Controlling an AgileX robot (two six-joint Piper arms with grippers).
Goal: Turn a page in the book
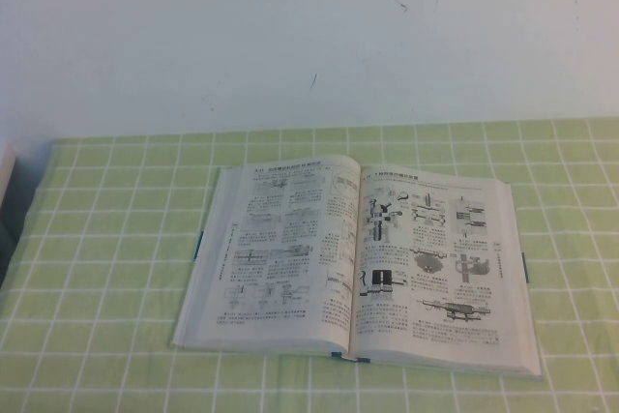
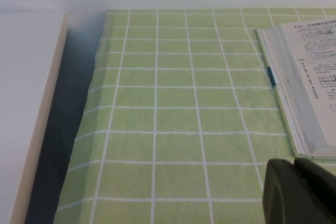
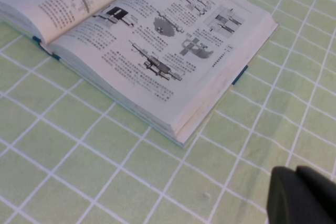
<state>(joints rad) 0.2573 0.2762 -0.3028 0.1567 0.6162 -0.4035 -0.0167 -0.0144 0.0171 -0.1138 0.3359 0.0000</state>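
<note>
The book lies open and flat in front of me on green checked cloth, thick, blue-edged. Its right page lies flat, white, with black text and diagrams.

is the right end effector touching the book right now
Apart. The right wrist view shows bare green checked cloth between the right end effector and the book. The left end effector also sits off it.
</note>
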